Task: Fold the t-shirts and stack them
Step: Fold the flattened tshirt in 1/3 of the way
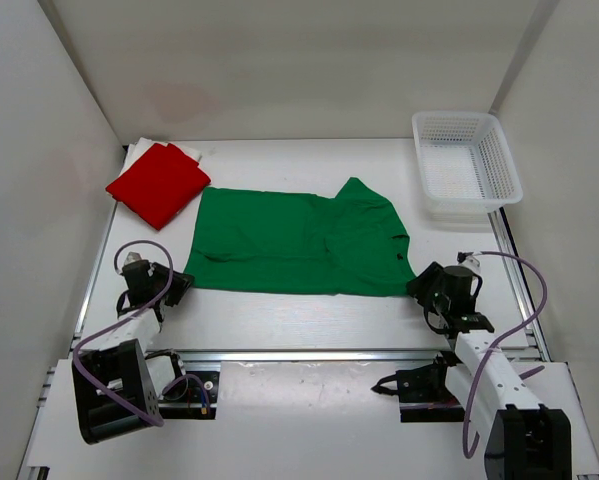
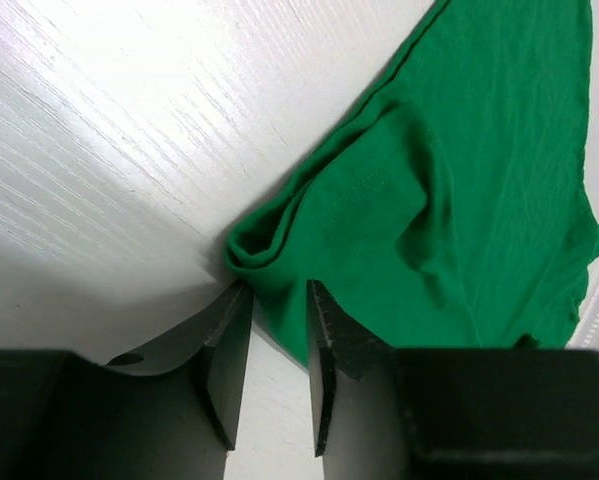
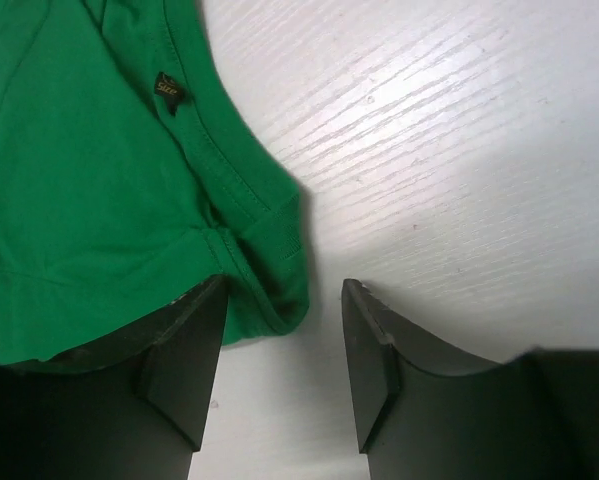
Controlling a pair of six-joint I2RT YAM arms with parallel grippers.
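The right hand [image 3: 284, 284] stands spread at a corner of the green t-shirt [image 1: 299, 240]. The left hand [image 2: 277, 292] is narrowly parted astride its bunched edge.

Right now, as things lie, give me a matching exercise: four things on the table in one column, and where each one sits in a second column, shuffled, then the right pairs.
Things
1. green t-shirt
2. red t-shirt
3. white t-shirt
4. basket

Places
A. far right corner
B. spread out in the middle
C. far left corner, folded, lying on top
D. far left corner, peeking out from underneath

Pairs: 1-B, 2-C, 3-D, 4-A
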